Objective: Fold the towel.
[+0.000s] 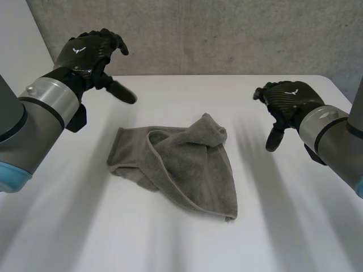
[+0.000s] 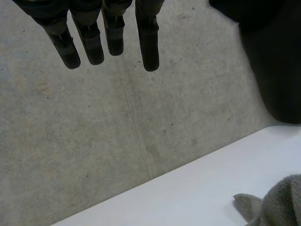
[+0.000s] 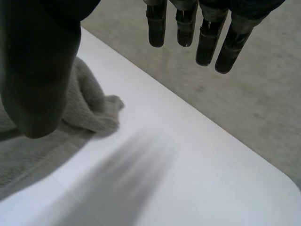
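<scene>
A grey towel (image 1: 181, 164) lies crumpled in a rough triangle in the middle of the white table (image 1: 68, 226), with folds bunched at its far side. My left hand (image 1: 91, 54) hovers open above the table's far left, well clear of the towel. My right hand (image 1: 286, 102) hangs open to the right of the towel, apart from it. In the left wrist view the fingers (image 2: 89, 40) are straight and hold nothing; a bit of towel (image 2: 277, 205) shows below them. In the right wrist view the fingers (image 3: 207, 33) are straight, and the towel's bunched edge (image 3: 89, 106) lies beside the thumb.
A grey concrete wall (image 1: 227, 34) rises behind the table's far edge. The table's rounded far right corner (image 3: 287, 176) appears in the right wrist view. Bare table surface surrounds the towel on all sides.
</scene>
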Available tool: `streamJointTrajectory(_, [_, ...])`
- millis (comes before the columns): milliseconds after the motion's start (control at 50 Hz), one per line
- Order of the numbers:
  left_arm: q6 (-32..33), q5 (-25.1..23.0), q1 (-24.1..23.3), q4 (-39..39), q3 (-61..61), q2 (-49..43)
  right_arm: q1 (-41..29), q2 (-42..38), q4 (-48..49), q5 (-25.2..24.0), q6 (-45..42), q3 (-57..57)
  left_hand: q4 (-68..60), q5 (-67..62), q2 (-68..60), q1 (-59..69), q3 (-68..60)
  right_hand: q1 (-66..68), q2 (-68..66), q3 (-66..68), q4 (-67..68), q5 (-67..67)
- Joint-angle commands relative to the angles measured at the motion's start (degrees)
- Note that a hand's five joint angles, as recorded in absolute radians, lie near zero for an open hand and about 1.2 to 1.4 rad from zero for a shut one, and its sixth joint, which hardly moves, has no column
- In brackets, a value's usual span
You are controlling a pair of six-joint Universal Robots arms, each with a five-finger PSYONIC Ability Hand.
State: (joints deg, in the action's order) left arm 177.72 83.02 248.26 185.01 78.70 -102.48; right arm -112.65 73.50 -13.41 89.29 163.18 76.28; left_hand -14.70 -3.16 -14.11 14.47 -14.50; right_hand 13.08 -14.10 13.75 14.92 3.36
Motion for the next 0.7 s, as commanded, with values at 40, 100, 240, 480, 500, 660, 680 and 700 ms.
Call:
streamJointTrajectory(40, [0.3, 0.0, 1.3, -1.0, -0.3, -0.5, 0.4, 3.7, 8.6, 5.4, 8.0, 3.4, 4.2, 2.6, 3.6, -3.9, 3.9, -3.1, 4.1, -3.8, -4.9, -3.4])
streamJointTrajectory(100, [0.3, 0.0, 2.2, -1.0, -0.4, -0.4, 0.8, 4.7, 10.3, 5.5, 9.4, 4.1, 4.2, 2.6, 3.6, -3.9, 3.9, -3.1, 4.1, -3.8, -4.9, -3.4])
streamJointTrajectory(240, [0.3, -0.1, 5.1, -2.6, -1.9, -0.2, 0.9, 5.8, 10.7, 4.9, 9.9, 4.0, 4.2, 2.6, 3.6, -3.9, 3.9, -3.1, 4.1, -3.8, -4.9, -3.4])
streamJointTrajectory(480, [0.1, 0.0, 5.8, -4.9, -3.3, -0.3, 0.9, 5.8, 10.4, 4.5, 9.8, 3.4, 4.2, 2.6, 3.6, -3.9, 3.9, -3.1, 4.1, -3.8, -4.9, -3.4])
streamJointTrajectory(500, [0.1, -0.1, 6.2, -5.1, -3.3, -0.3, 0.9, 5.8, 10.4, 4.5, 9.8, 3.4, 4.2, 2.6, 3.6, -3.9, 3.9, -3.1, 4.1, -3.8, -4.9, -3.4])
streamJointTrajectory(660, [0.2, -0.2, 7.0, -5.3, -3.7, -0.3, 0.9, 6.0, 10.4, 0.1, 9.5, 3.3, 4.2, 2.6, 3.6, -3.9, 3.9, -3.1, 4.1, -3.8, -4.9, -3.4])
streamJointTrajectory(680, [0.3, -0.3, 7.1, -5.5, -3.8, -0.3, 1.0, 6.0, 10.5, -0.8, 9.4, 3.3, 4.2, 2.6, 3.6, -3.9, 3.9, -3.1, 4.1, -3.8, -4.9, -3.4])
streamJointTrajectory(700, [0.3, -0.3, 7.1, -5.5, -3.8, -0.3, 1.4, 6.0, 10.6, -1.4, 9.6, 3.3, 4.2, 2.6, 3.6, -3.9, 3.9, -3.1, 4.1, -3.8, -4.9, -3.4])
